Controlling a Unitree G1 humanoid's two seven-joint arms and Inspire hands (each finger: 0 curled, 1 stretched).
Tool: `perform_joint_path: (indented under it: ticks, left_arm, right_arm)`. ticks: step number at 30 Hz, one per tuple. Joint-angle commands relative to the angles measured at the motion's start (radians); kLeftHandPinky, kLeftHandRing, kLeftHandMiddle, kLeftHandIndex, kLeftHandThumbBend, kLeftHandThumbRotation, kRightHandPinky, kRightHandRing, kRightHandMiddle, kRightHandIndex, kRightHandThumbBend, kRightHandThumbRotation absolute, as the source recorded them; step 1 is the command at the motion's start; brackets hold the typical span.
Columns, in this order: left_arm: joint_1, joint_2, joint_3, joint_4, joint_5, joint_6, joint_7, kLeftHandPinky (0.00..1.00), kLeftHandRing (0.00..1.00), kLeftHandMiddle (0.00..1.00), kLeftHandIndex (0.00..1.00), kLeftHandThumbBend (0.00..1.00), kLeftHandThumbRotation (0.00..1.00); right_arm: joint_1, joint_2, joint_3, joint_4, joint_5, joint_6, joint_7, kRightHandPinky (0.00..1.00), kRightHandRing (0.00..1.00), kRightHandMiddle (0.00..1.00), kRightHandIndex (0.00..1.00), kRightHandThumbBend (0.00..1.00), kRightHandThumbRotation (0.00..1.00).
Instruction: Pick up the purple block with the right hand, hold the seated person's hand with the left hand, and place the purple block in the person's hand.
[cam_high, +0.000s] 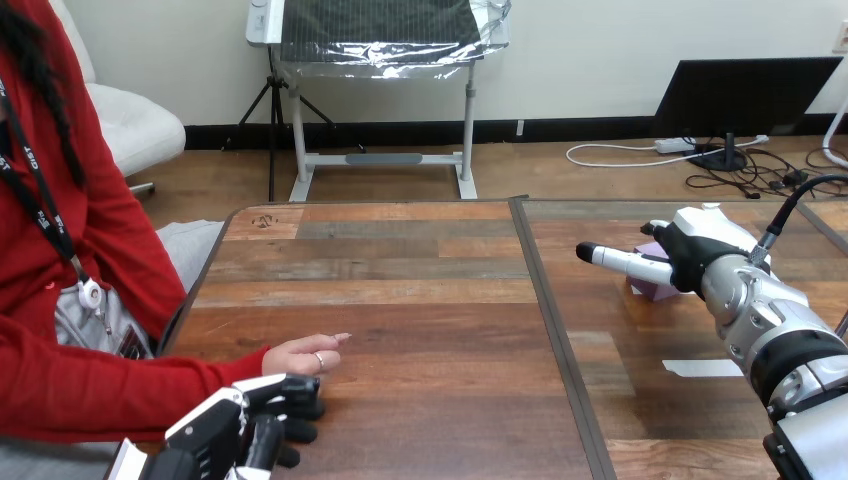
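Observation:
The purple block (648, 289) sits on the right half of the wooden table (420, 300), mostly covered by my right hand (700, 252). That hand is down around the block with a finger (612, 260) stretched straight out to the left; nothing is pinched. At the left, the person's hand (300, 355) rests on the table with its fingertips pointing right. My left hand (240, 425) hovers well above the table, near the near side of the person's hand and wrist. It does not grip them.
A metal seam (555, 330) runs front to back and splits the tabletop into two panels. A strip of white tape (703, 368) lies on the right panel, nearer to me than the block. The person's red sleeve (90, 390) lies along the table's left edge.

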Motion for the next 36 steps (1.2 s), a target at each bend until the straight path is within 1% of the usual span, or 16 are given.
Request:
perform_joint_path:
  ticks: [1, 12, 21, 32, 35, 36]
  left_arm:
    - [0.001, 0.018, 0.018, -0.058, -0.014, -0.023, -0.007, 0.57, 0.64, 0.67, 0.68, 0.37, 0.84]
    - [0.022, 0.019, 0.033, -0.059, -0.013, -0.034, -0.011, 0.56, 0.63, 0.67, 0.67, 0.37, 0.84]
    - [0.034, 0.019, 0.043, -0.065, -0.009, -0.036, -0.01, 0.56, 0.63, 0.67, 0.67, 0.38, 0.83]
    - [0.037, 0.021, 0.037, -0.066, -0.021, -0.031, -0.017, 0.58, 0.64, 0.67, 0.67, 0.38, 0.82]
    - [0.036, 0.021, 0.032, -0.064, -0.027, -0.029, -0.021, 0.58, 0.64, 0.67, 0.68, 0.37, 0.82]
    - [0.036, 0.021, 0.031, -0.064, -0.025, -0.03, -0.021, 0.58, 0.64, 0.67, 0.68, 0.37, 0.82]
  right_arm:
    - [-0.022, 0.011, 0.019, -0.01, -0.015, 0.002, 0.0, 0.94, 0.97, 0.98, 0.98, 0.78, 1.0]
    - [-0.003, 0.028, 0.034, -0.007, -0.017, 0.014, -0.003, 0.95, 0.99, 0.99, 0.99, 0.77, 1.0]
    - [0.01, 0.037, 0.025, -0.006, -0.005, 0.016, -0.013, 0.96, 1.0, 1.0, 1.0, 0.78, 1.0]
    - [0.016, 0.042, 0.023, -0.008, -0.004, 0.012, -0.02, 0.97, 1.0, 1.0, 0.99, 0.78, 1.0]
    - [0.017, 0.042, 0.021, -0.006, -0.003, 0.013, -0.014, 0.97, 0.99, 1.0, 0.99, 0.77, 1.0]
    - [0.015, 0.043, 0.023, -0.006, -0.004, 0.016, -0.005, 0.97, 0.99, 1.0, 0.99, 0.77, 1.0]
